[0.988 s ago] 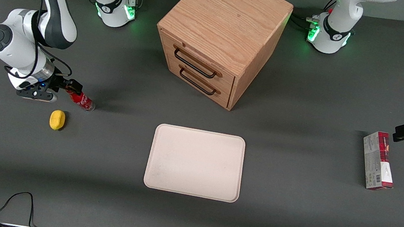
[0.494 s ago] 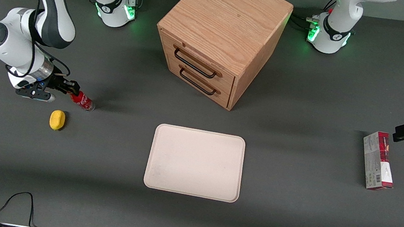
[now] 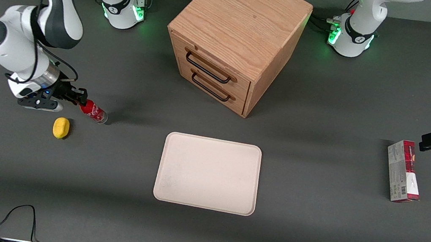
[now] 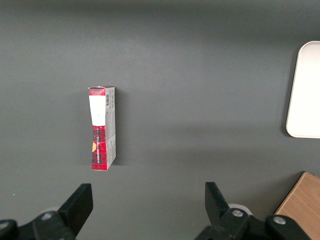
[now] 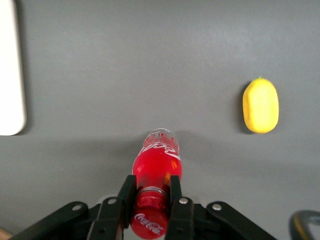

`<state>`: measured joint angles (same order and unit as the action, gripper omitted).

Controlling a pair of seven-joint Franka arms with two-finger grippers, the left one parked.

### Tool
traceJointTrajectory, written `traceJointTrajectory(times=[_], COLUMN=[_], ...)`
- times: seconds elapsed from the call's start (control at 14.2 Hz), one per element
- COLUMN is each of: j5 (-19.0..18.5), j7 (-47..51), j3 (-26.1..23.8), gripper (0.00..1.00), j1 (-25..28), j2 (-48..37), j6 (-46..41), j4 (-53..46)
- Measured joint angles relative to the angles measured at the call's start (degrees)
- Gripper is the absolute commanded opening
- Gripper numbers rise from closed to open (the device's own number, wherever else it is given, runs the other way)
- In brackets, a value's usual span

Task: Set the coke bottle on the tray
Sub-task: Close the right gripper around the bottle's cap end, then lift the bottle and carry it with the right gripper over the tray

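The coke bottle [image 3: 93, 111] is small, slim and red with white script. My right gripper [image 3: 78, 98] is shut on its neck, just below the red cap, at the working arm's end of the table. The bottle hangs tilted, its clear base toward the table. In the right wrist view the two black fingers [image 5: 126, 194] clamp the neck of the bottle [image 5: 156, 162], and the gripper [image 5: 150, 192] sits over the dark table. The cream tray [image 3: 208, 173] lies flat in the middle of the table, nearer the front camera than the cabinet. Its rim also shows in the right wrist view [image 5: 10, 75].
A yellow lemon-like lump [image 3: 61, 128] lies close to the bottle, nearer the front camera; it also shows in the right wrist view [image 5: 260, 106]. A wooden drawer cabinet [image 3: 236, 38] stands farther back. A red-and-grey carton [image 3: 403, 171] lies toward the parked arm's end.
My gripper has shifted a little toward the tray with the bottle in it. The bottle's base has moved the same way.
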<state>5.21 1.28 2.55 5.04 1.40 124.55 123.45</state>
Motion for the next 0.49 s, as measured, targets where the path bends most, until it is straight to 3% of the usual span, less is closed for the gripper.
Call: traceJointTrajectory(times=[0.28, 0.49], j5=[-1.18, -2.60], j7=[4.15, 11.97], j3=[-2.35, -7.02], gripper=[0.00, 0.00], j1=[-1.50, -1.65], j2=[2.10, 10.34], j6=[-21.42, -33.78], j4=[-20.83, -40.01])
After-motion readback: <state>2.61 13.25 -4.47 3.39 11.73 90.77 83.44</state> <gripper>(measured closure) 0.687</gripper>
